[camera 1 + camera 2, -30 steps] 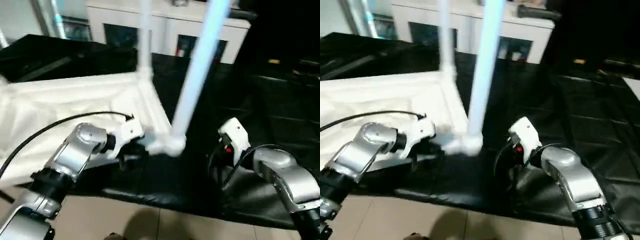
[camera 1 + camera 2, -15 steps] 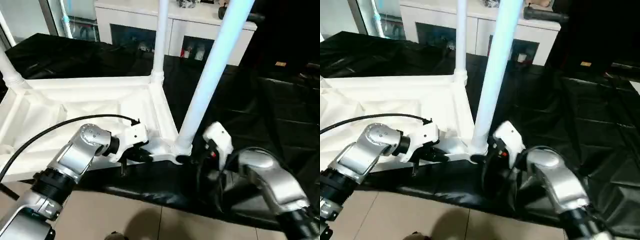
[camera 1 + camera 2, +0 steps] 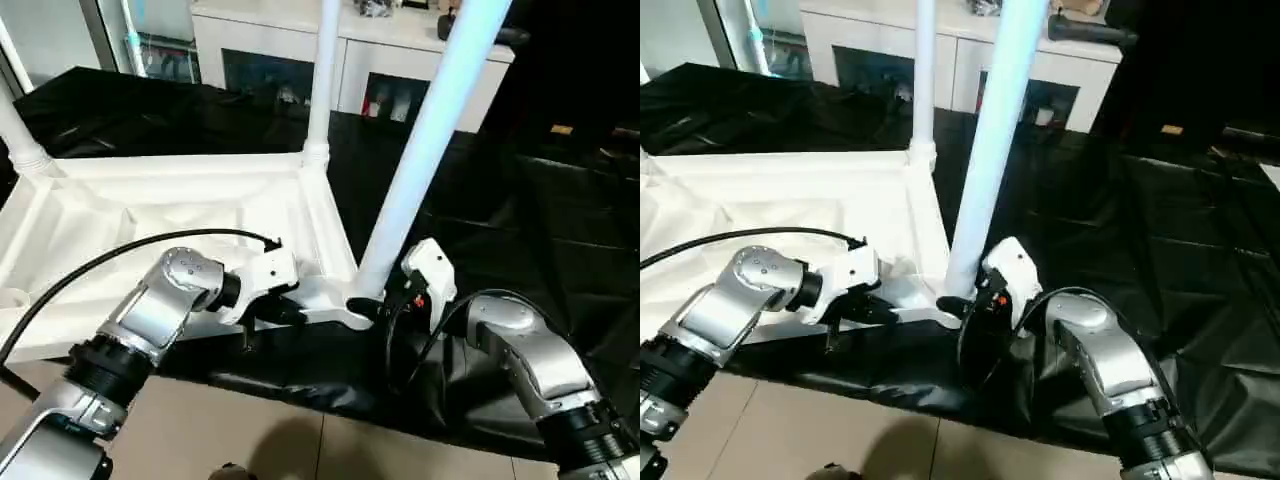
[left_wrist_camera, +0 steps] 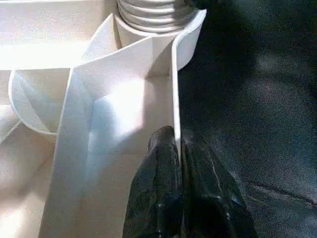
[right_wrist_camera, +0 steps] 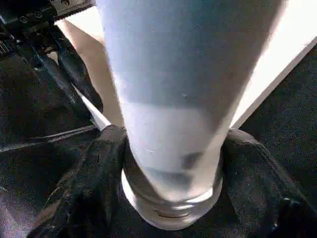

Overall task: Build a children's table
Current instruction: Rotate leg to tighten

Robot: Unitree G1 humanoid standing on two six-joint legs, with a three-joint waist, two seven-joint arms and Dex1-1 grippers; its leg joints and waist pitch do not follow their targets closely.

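Note:
The white tabletop (image 3: pixel 180 215) lies upside down on a black mat, ribbed underside up. White legs stand in its corner sockets: a near one (image 3: pixel 420 150), a far one (image 3: pixel 320 80) and one at the far left (image 3: pixel 15 135). My left gripper (image 3: pixel 290 312) is shut on the thin front rim of the tabletop, just left of the near-right corner socket; in the left wrist view its fingers (image 4: pixel 163 163) pinch that wall. My right gripper (image 3: pixel 385 300) sits at the base of the near leg, with its fingers (image 5: pixel 99 163) pressed against both sides of the leg above the socket.
The black mat (image 3: pixel 520 200) covers the work table around the tabletop and is wrinkled on the right. A white cabinet with glass doors (image 3: pixel 380 70) stands behind. Pale tiled floor (image 3: pixel 250 430) lies in front. A black cable (image 3: pixel 100 265) loops over my left forearm.
My right gripper has moved left to the near leg's base and its fingers have closed in around it. The left gripper keeps its hold on the rim. The camera has shifted.

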